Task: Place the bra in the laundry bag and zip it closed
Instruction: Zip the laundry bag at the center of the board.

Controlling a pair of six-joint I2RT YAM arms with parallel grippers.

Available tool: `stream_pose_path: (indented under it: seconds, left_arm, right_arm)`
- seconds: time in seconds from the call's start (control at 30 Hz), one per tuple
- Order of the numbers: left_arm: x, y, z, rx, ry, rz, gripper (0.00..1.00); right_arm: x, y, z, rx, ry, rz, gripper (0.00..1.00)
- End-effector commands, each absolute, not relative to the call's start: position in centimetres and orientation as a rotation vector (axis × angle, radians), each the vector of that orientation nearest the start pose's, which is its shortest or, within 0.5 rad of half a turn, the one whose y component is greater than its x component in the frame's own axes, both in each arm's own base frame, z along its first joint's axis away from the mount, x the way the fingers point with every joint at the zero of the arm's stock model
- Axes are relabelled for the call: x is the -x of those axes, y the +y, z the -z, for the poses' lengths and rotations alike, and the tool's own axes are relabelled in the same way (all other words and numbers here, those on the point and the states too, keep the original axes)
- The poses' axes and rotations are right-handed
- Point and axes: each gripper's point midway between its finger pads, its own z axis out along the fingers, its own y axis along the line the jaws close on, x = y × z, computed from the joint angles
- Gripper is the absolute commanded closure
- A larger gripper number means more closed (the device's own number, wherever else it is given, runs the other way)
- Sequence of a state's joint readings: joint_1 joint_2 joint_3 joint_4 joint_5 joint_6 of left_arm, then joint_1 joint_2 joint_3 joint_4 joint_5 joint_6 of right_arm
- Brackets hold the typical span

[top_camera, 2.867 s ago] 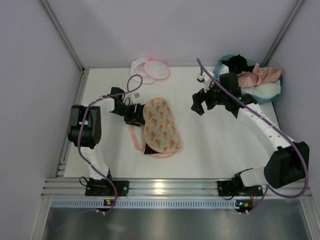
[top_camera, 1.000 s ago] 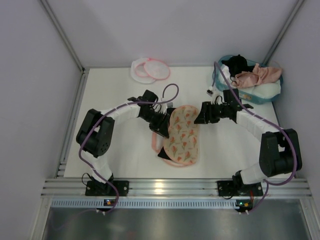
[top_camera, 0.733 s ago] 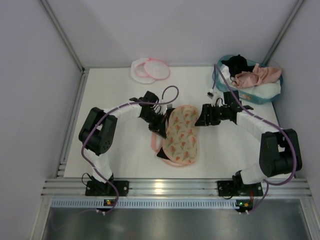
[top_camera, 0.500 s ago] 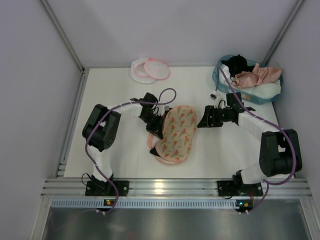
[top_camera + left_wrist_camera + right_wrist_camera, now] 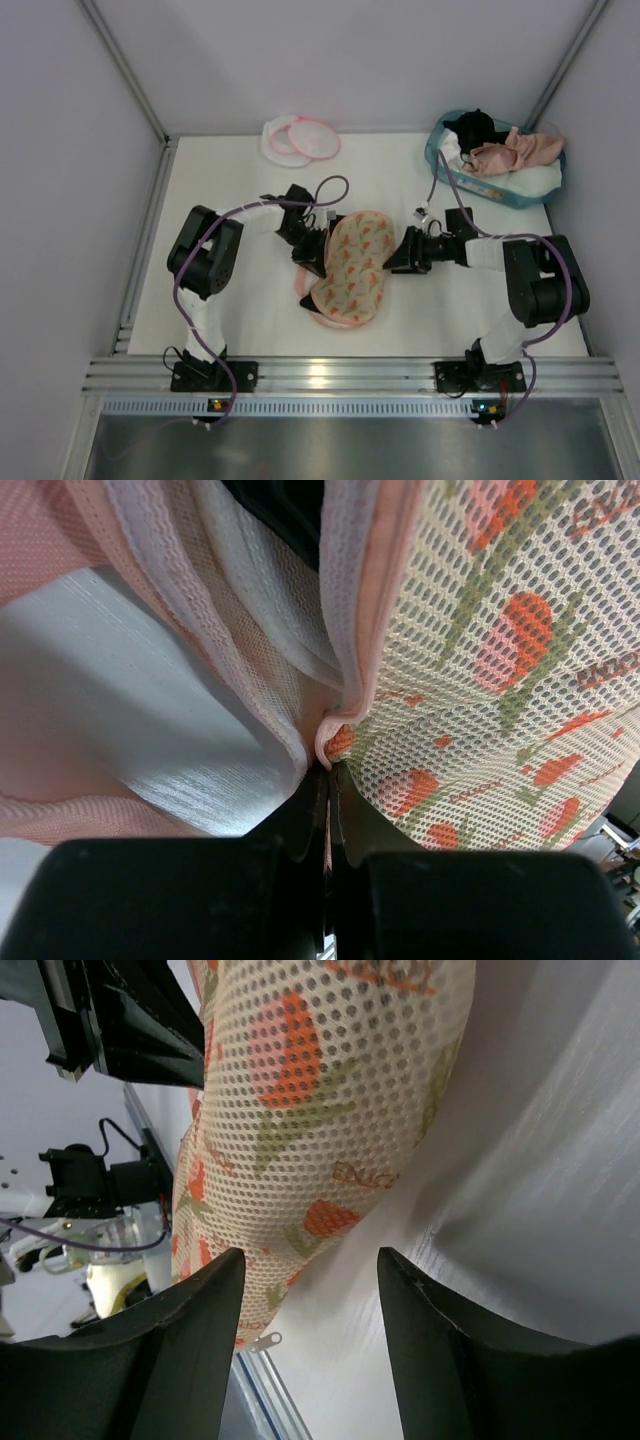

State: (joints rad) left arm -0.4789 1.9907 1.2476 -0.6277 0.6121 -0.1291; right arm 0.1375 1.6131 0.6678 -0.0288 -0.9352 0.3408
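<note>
Well, the bra [image 5: 515,150] is lying outside the laundry bag [image 5: 300,138] while the left gripper [image 5: 327,777] is pinching the bag's orange-printed mesh [image 5: 352,268], the right gripper [image 5: 391,262] hanging open.

Left claw [image 5: 327,780] tight, right claw [image 5: 310,1270] agape.

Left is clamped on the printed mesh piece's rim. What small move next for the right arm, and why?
Probably ease the right gripper forward and close on the facing edge of the printed mesh piece: its jaws stand open with that edge right ahead, while the left gripper is shut on the pink-trimmed rim opposite.
</note>
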Motion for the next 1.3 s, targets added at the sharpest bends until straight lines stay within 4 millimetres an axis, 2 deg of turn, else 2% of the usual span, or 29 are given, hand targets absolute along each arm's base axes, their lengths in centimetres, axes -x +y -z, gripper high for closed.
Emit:
stream_pose_path:
  seconds: [0.0,0.07,0.1,0.17,0.4,0.5,0.57,0.6,0.63,0.67,0.73,0.77,0.8,0.83,0.87,0.9,0.93,1.03,1.17,1.2,1.27]
  left_arm:
    - [-26.3,-21.5,4.9,-0.641,3.037,0.630,1.00]
    - [-26.2,-21.3,5.1,-0.638,3.044,0.622,1.00]
    - [-26.3,-21.3,5.0,-0.633,3.041,0.622,1.00]
    - [-26.3,-20.9,5.3,-0.618,3.053,0.625,1.00]
    - [-26.5,-19.8,5.5,-0.582,3.065,0.606,1.00]
    - [-26.4,-19.7,5.6,-0.584,3.067,0.607,1.00]
    - [-26.5,-19.8,5.4,-0.589,3.061,0.606,1.00]
    - [-26.6,-19.8,5.4,-0.587,3.058,0.604,1.00]
    - [-26.6,-19.8,5.3,-0.590,3.055,0.605,1.00]
    - [-26.7,-19.9,4.8,-0.593,3.040,0.607,1.00]
    - [-26.9,-20.1,4.0,-0.599,3.014,0.639,1.00]
    - [-27.3,-20.4,2.8,-0.610,2.973,0.654,1.00]
    - [-27.5,-20.4,2.2,-0.612,2.951,0.663,1.00]
    - [-28.0,-20.2,1.5,-0.611,2.926,0.655,1.00]
    - [-28.7,-20.1,-0.1,-0.617,2.868,0.636,1.00]
    - [-29.5,-19.4,-0.5,-0.610,2.841,0.571,1.00]
    - [-30.0,-19.1,-1.7,-0.610,2.795,0.540,1.00]
    - [-29.9,-17.9,-1.6,-0.625,2.788,0.456,1.00]
    - [-29.0,-16.4,-0.4,-0.678,2.811,0.373,1.00]
    - [-28.7,-16.3,-0.2,-0.685,2.815,0.371,0.99]
    - [-28.8,-16.6,-1.0,-0.714,2.777,0.400,0.90]
  right_arm:
    - [-26.9,20.5,-6.7,0.166,2.325,-1.560,0.43]
    - [-26.3,20.7,-6.1,0.158,2.321,-1.595,0.44]
    - [-26.7,20.8,-6.3,0.187,2.276,-1.596,0.43]
    - [-25.7,21.0,-5.6,0.134,2.296,-1.646,0.43]
    - [-25.0,22.5,-5.8,0.154,2.226,-1.718,0.41]
    - [-24.9,23.7,-6.3,0.180,2.185,-1.769,0.46]
    - [-24.8,24.4,-6.8,0.183,2.168,-1.805,0.67]
    - [-24.8,24.5,-6.9,0.178,2.173,-1.813,0.90]
    - [-24.9,24.6,-7.1,0.185,2.168,-1.810,1.00]
    - [-24.7,24.5,-6.7,0.151,2.207,-1.804,1.00]
    - [-25.0,24.3,-6.9,0.194,2.219,-1.744,1.00]
    - [-24.6,23.9,-5.7,0.122,2.321,-1.699,1.00]
    - [-24.7,23.7,-5.8,0.202,2.304,-1.628,1.00]
    - [-25.1,23.6,-5.8,0.218,2.311,-1.583,1.00]
    - [-25.6,23.2,-5.5,0.207,2.325,-1.517,1.00]
    - [-25.2,23.0,-5.3,0.216,2.349,-1.490,1.00]
    - [-25.4,22.9,-5.2,0.211,2.357,-1.476,1.00]
    - [-25.7,22.6,-4.5,0.195,2.408,-1.425,1.00]
    - [-26.4,22.5,-3.8,0.195,2.453,-1.369,1.00]
    - [-26.4,22.5,-3.8,0.201,2.457,-1.364,1.00]
    - [-26.5,22.7,-4.1,0.210,2.456,-1.371,1.00]
